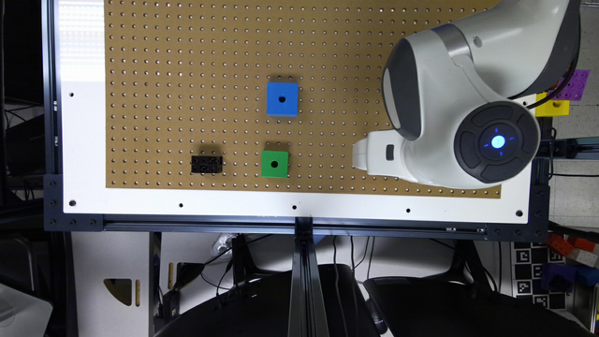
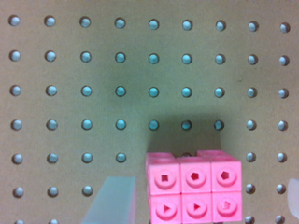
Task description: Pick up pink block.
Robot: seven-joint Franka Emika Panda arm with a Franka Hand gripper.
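Claw (image 2: 205, 205) spread (fingers apart) above the pink block (image 2: 194, 191).

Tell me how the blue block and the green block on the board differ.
The blue block is blue and looks a bit larger; the green block is green and looks smaller. The blue block sits alone, farther from the white edge of the board, while the green block sits near that edge, with a black brick toward the exterior view's left of it. Both look like square blocks with one dark round hole in the top, resting flat on the board.
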